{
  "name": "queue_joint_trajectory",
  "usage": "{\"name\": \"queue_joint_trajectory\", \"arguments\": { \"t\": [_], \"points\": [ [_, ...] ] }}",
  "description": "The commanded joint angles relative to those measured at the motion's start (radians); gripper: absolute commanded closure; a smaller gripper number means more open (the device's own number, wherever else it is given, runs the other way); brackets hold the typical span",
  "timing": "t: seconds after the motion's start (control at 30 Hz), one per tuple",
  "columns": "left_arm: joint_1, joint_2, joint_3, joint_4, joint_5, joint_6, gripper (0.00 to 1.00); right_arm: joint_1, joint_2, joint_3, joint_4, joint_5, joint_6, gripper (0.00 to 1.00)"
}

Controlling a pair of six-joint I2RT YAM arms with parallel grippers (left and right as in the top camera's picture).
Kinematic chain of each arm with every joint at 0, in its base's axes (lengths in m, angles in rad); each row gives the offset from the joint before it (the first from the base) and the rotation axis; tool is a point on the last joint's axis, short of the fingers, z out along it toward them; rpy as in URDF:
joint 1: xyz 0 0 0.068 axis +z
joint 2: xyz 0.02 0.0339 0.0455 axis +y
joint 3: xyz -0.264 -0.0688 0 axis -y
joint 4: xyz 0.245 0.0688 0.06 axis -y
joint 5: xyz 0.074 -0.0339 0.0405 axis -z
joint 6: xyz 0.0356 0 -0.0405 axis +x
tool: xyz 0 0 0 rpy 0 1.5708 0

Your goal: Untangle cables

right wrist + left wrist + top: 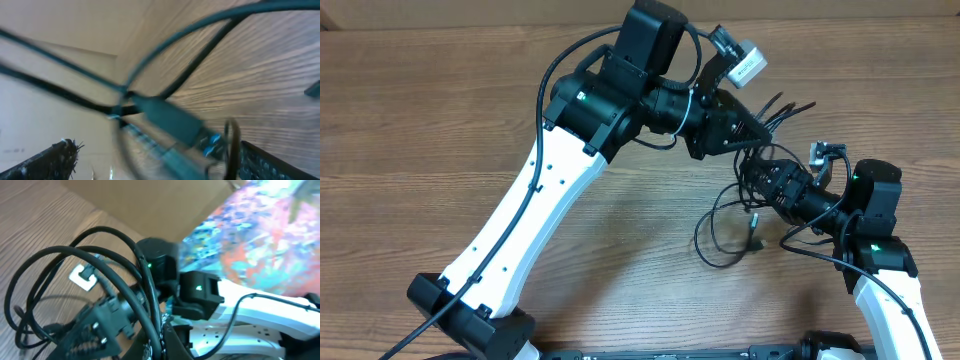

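Thin, limp, light cables are hanging tangled right of centre in the overhead view, loops trailing on the bench, left tool clamping fully closed on upper strands, right tool gaping wide, gripping nothing, best grabbing near a stiff plug.

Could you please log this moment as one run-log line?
left gripper: shut on cables | right gripper: open, straddling cables | cables: tangled, loop on table
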Motion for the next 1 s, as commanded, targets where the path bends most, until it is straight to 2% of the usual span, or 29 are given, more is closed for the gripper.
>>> {"name": "queue_joint_trajectory", "arguments": {
  "t": [0.0,0.1,0.3,0.53,0.73,0.97],
  "points": [
    [0.0,-0.035,0.039,0.043,0.114,-0.006,0.96,-0.002,0.001,0.002,-0.031,0.063,-0.039,0.0],
    [0.0,-0.035,0.039,0.07,0.114,-0.019,0.96,-0.002,0.001,0.002,-0.113,0.153,-0.07,0.0],
    [0.002,-0.035,0.039,0.072,0.11,-0.023,0.96,-0.002,0.001,0.002,-0.304,0.455,-0.068,0.0],
    [0.031,-0.035,0.039,0.068,0.029,-0.055,0.96,-0.003,0.007,0.002,-0.47,0.705,-0.061,0.0],
    [0.098,-0.036,0.039,0.025,-0.089,-0.093,0.96,-0.003,0.038,0.002,-0.517,0.773,-0.061,0.0],
    [0.179,-0.036,0.039,-0.131,-0.26,-0.105,0.96,-0.003,0.105,0.002,-0.509,0.772,-0.06,0.0]
  ]
}}
